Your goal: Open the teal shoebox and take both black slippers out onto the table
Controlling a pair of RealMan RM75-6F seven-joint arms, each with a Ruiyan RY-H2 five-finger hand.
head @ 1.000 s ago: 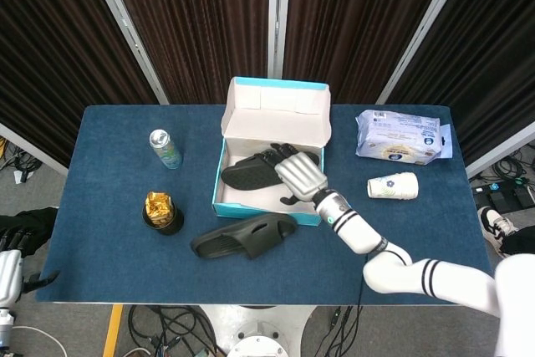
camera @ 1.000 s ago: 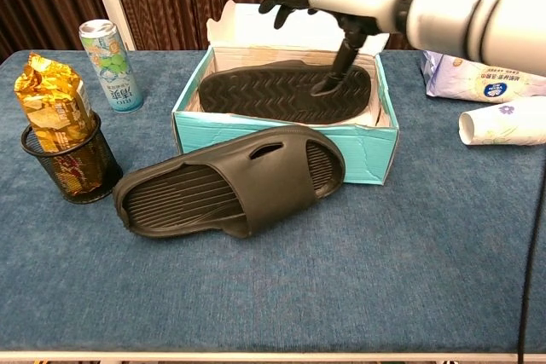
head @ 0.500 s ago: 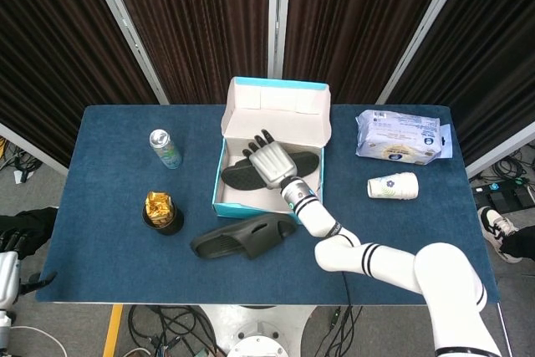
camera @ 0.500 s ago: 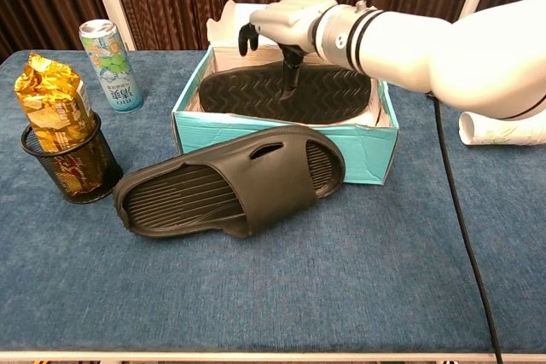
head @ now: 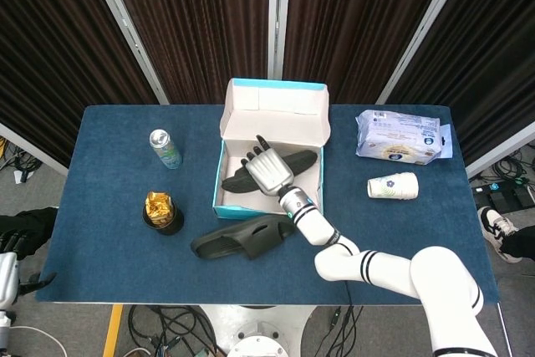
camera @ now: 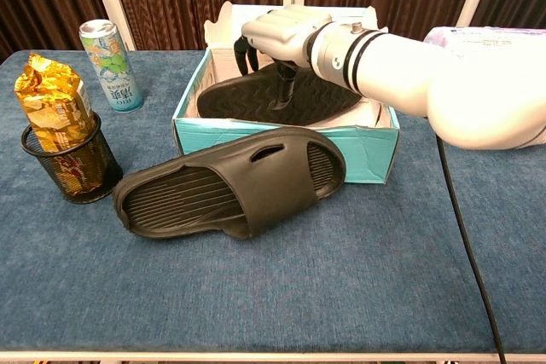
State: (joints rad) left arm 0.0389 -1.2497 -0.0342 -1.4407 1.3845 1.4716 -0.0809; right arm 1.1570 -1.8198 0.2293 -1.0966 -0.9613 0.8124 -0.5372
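Note:
The teal shoebox (head: pixel 217 205) (camera: pixel 256 135) stands open at the table's middle, its lid folded back. One black slipper (head: pixel 305 160) (camera: pixel 243 98) lies sole-up inside it, tilted, one end raised. My right hand (head: pixel 267 171) (camera: pixel 277 36) reaches into the box and grips this slipper, with fingers curled over its far edge and the thumb on the sole. The other black slipper (head: pixel 242 238) (camera: pixel 230 189) lies on the table against the box's front. My left hand (head: pixel 7 277) shows only partly at the left edge, beside the table.
A drink can (head: pixel 165 148) (camera: pixel 109 53) stands left of the box. A black mesh cup with a gold packet (head: pixel 160 211) (camera: pixel 60 138) sits nearer the front. A tissue pack (head: pixel 399 135) and a paper cup (head: pixel 393 186) on its side lie at the right.
My right hand moved left across the box and closed on the slipper inside. That slipper now sits tilted, one end lifted. The slipper on the table has not moved.

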